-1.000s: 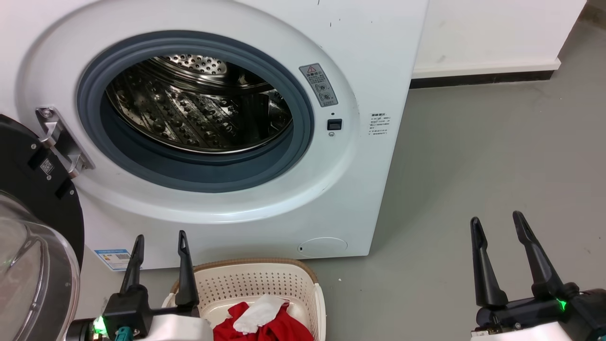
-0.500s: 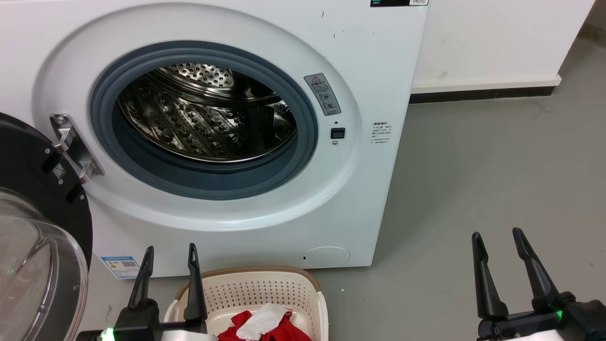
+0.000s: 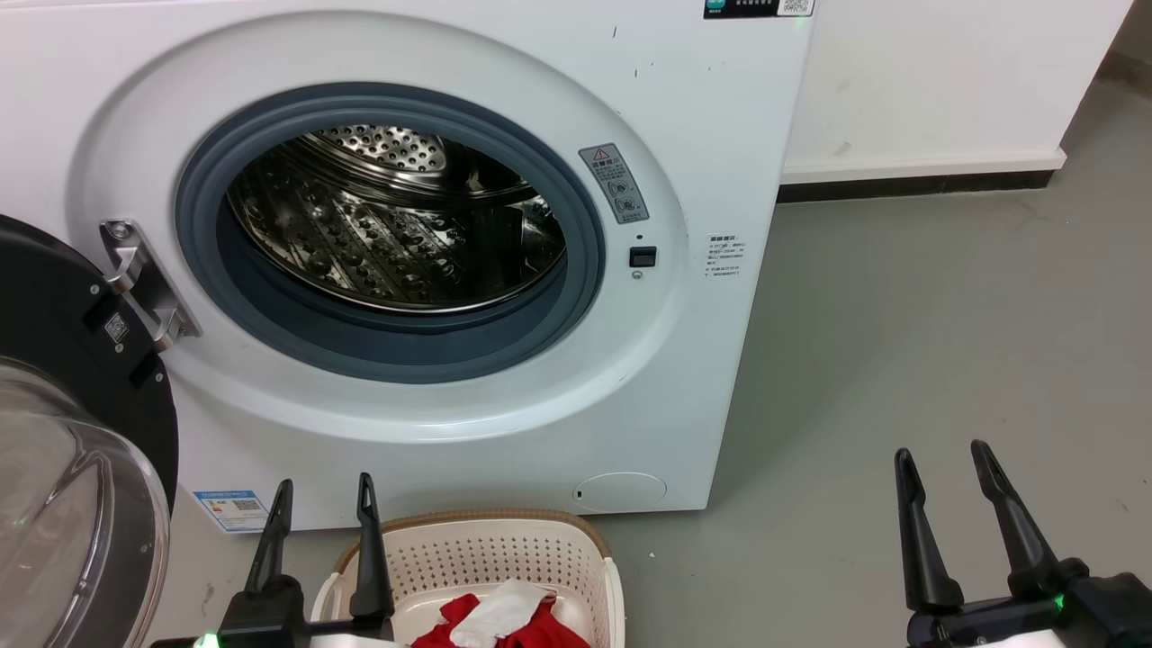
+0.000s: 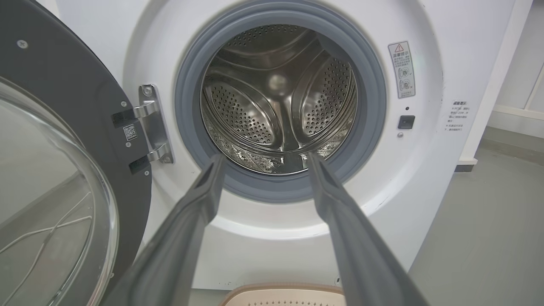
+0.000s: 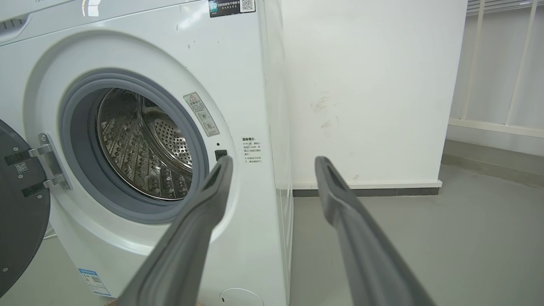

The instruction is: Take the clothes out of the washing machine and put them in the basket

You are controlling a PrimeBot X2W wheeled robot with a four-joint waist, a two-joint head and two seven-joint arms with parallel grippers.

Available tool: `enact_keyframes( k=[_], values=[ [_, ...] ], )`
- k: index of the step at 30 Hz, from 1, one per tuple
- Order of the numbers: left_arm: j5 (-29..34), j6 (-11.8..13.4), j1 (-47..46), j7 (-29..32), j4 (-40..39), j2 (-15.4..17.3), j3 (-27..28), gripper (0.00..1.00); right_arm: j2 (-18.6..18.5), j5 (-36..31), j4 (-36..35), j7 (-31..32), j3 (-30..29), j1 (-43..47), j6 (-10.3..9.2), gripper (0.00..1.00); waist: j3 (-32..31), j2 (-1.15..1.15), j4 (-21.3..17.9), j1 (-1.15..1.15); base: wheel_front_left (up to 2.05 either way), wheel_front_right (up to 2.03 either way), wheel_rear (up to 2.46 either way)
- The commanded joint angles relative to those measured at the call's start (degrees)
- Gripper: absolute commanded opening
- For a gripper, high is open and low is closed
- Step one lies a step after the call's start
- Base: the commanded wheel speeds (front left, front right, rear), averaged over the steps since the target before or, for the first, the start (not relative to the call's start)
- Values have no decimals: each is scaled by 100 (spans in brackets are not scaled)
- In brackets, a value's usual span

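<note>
Clothes [image 3: 504, 621], red with a white cloth part on top, lay inside the cream basket [image 3: 490, 553] at the foot of the washing machine [image 3: 711, 135] in my head view. My left wrist view caught the basket's brown rim and looked straight into the steel drum [image 4: 280, 97]. The left gripper [image 3: 325, 483] hung spread just left of the garment, holding nothing. The right gripper [image 3: 940, 451], also spread, hung well apart over the grey floor [image 3: 945, 315]. The glass door [image 3: 63, 504] stood open. My right wrist view showed a white wall [image 5: 374, 85].
</note>
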Motion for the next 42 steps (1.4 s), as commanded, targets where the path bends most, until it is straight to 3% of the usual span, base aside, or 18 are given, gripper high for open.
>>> enact_keyframes(
  k=[1,4,5,10,25,42],
  values=[
    [4,17,42,-14,13,-13,15,100,1,0,7,-15,4,47,-2,100,2,0,-1,0,0,0,0],
    [24,43,31,-14,34,-13,31,100,1,-1,13,-15,7,34,-2,100,4,0,-6,0,0,0,0],
    [16,21,0,0,24,0,20,0,0,2,8,0,7,1,0,0,4,0,-6,0,0,0,0],
    [-62,19,62,10,210,1,-13,0,0,78,223,22,25,13,0,0,9,0,-5,0,0,0,0],
    [-1950,-269,-227,325,463,110,52,0,-124,1889,602,320,11,-314,0,0,22,0,28,0,0,0,0],
    [-3688,-563,-533,649,771,178,137,0,-198,3541,963,640,-49,-621,0,0,39,0,67,0,0,0,0]
  ],
)
